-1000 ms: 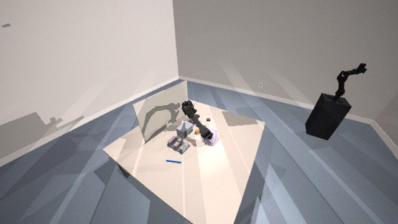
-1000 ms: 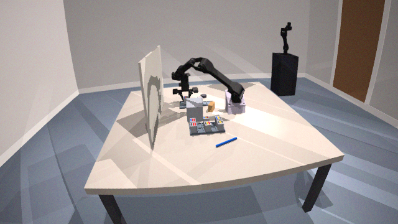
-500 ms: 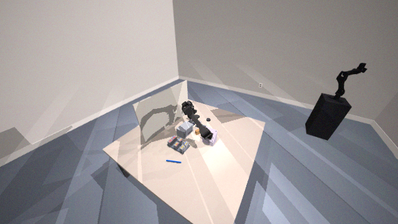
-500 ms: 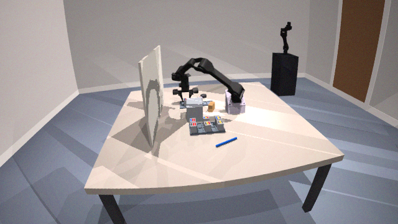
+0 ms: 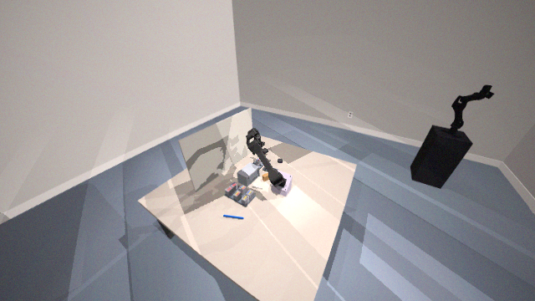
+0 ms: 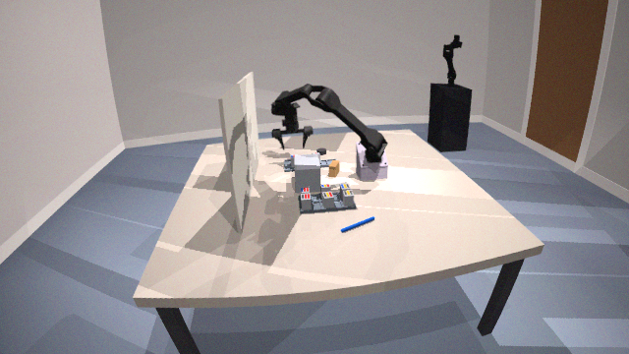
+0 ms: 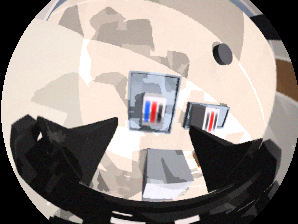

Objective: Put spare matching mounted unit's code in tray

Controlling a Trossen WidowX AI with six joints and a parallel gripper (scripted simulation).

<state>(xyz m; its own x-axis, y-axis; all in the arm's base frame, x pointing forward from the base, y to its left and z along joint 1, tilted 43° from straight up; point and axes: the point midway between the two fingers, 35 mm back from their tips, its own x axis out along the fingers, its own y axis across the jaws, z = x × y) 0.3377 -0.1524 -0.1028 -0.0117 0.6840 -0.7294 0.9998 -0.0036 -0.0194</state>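
Note:
A grey spare with blue, red and dark stripes stands inside the blue-grey tray. My gripper is open, its fingers wide apart and above the tray, with nothing between them. Another grey unit with red and dark stripes is in a smaller dark-rimmed holder beside the tray; it looks like the mounted unit, and its full code is too blurred to read. Several striped spares stand in a dark rack.
A grey box stands between tray and rack. An orange block, dark puck and blue stick lie on the table. An upright panel stands at one side.

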